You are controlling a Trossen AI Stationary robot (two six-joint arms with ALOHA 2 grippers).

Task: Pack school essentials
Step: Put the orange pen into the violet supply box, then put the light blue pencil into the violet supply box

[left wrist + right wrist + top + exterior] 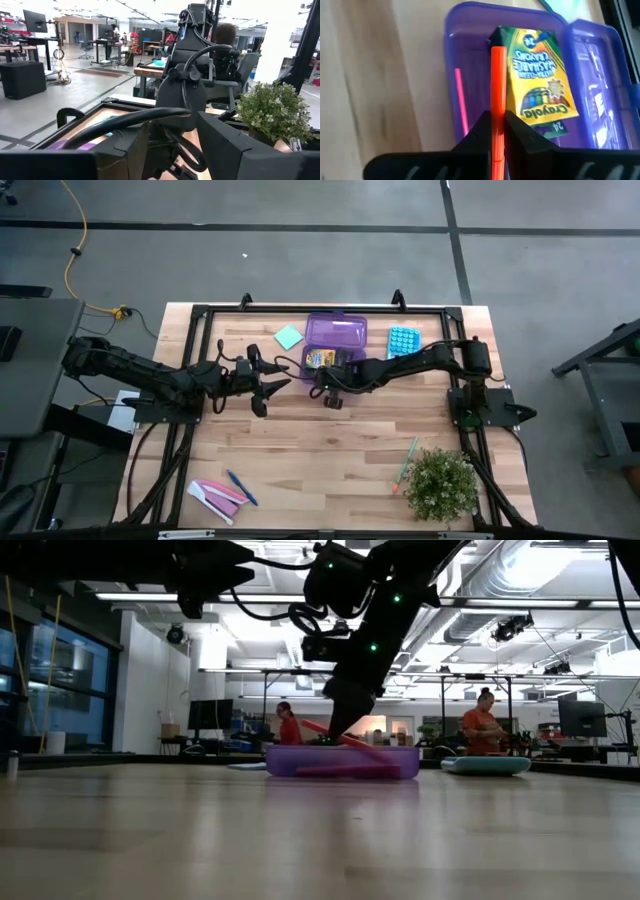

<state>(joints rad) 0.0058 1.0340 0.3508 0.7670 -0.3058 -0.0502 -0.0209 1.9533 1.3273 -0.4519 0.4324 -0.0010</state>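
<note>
A purple pencil box (335, 340) stands open at the table's far middle, lid thrown back. A yellow crayon box (540, 80) and a pink pen (460, 102) lie inside. My right gripper (498, 125) slants down over the box's near side, shut on an orange-red pen (498, 75). My left gripper (272, 385) hangs open and level to the left of the box, touching nothing. A green sticky-note pad (289, 337) lies flat left of the box. Near the front edge lie a blue pen (241, 486) and a green pen (409, 457). My right gripper pinches the orange-red pen's barrel (498, 107) between its two fingers. The pen lies across the fingers and sticks out on both sides of them. The fingers slant down from the table's right side. One end of the pen is over the crayon box; whether it touches, I cannot tell.
A light-blue buttoned pad (401, 340) lies right of the purple box. Pink and white flat pieces (215, 495) sit at the front left, a potted plant (440, 485) at the front right. Bare wood lies between the arms and the front edge.
</note>
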